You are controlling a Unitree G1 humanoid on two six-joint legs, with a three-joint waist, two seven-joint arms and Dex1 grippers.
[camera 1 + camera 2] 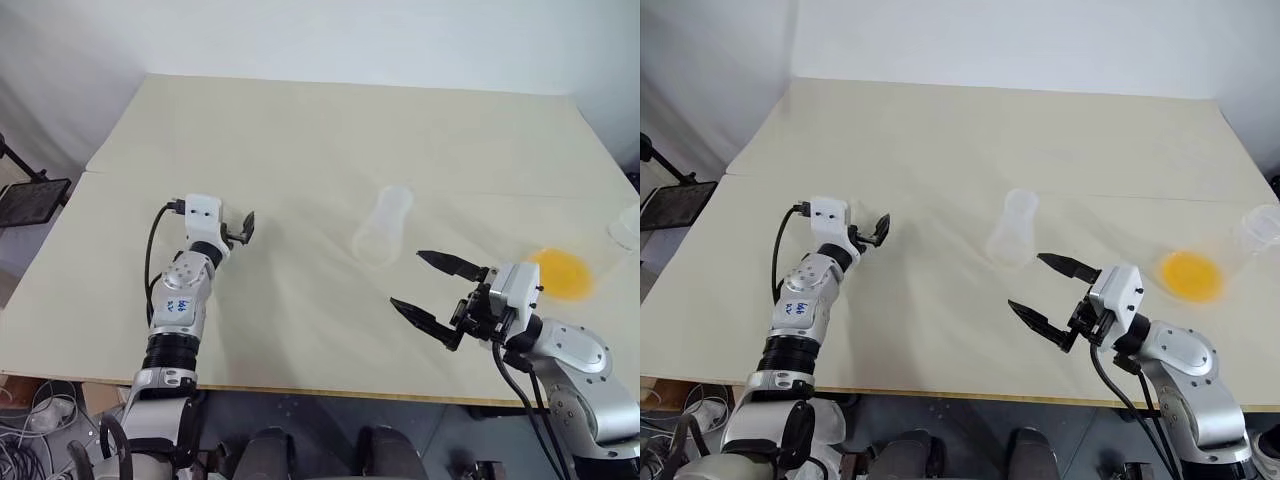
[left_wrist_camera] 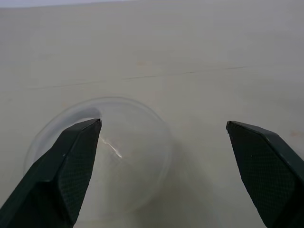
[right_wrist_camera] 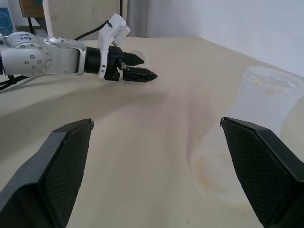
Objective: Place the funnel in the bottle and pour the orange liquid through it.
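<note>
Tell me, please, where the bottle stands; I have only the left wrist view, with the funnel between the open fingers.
Observer: The bottle stands upright near the middle of the table, well to the right of the left gripper.
Operator: And the orange liquid?
Observer: The orange liquid sits near the table's right edge, to the right of the bottle.
Operator: Is the right gripper free?
Observer: Yes, the right gripper is open and empty, just in front of the bottle.

Beige table (image 1: 300, 130); clear cup (image 1: 1262, 228) at its edge
</note>
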